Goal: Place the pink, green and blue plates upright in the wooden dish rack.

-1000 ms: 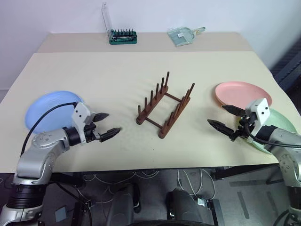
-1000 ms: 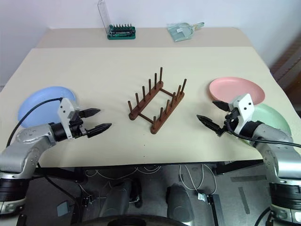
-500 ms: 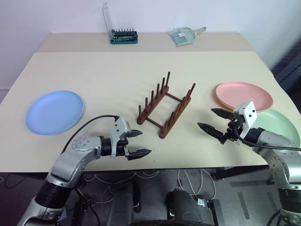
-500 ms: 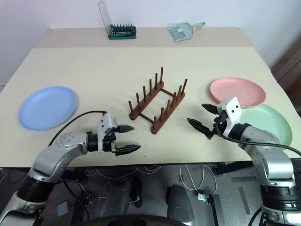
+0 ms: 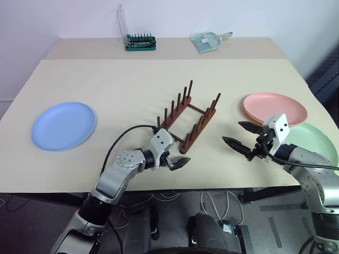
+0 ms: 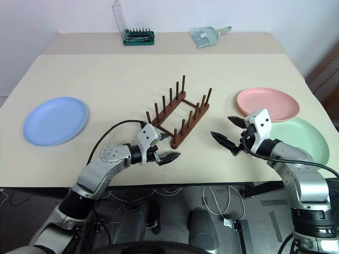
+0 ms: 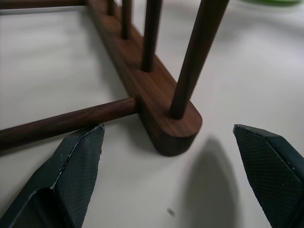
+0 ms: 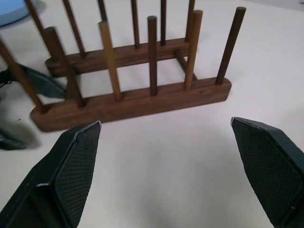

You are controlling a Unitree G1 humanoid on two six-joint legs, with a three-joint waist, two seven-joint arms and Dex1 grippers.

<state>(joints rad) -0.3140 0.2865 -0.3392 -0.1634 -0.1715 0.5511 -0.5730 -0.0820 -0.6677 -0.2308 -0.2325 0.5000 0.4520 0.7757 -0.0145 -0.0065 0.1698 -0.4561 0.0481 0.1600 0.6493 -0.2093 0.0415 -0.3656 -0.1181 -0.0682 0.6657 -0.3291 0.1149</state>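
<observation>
The wooden dish rack stands empty at the table's middle. My left gripper is open at the rack's near end, one finger on each side of the end of a rail, not touching it. My right gripper is open and empty, hovering to the right of the rack and facing it. The blue plate lies flat at the far left. To the right of my right gripper the pink plate lies flat, with the green plate just in front of it.
A green bit set with a clear lid and a clear dustpan sit on the rear table section. The table's front edge runs just below both grippers. Open tabletop lies between the rack and the blue plate.
My left arm has swung right, from beside the blue plate to the rack's near end, staying open. The right gripper has stayed nearly in place.
</observation>
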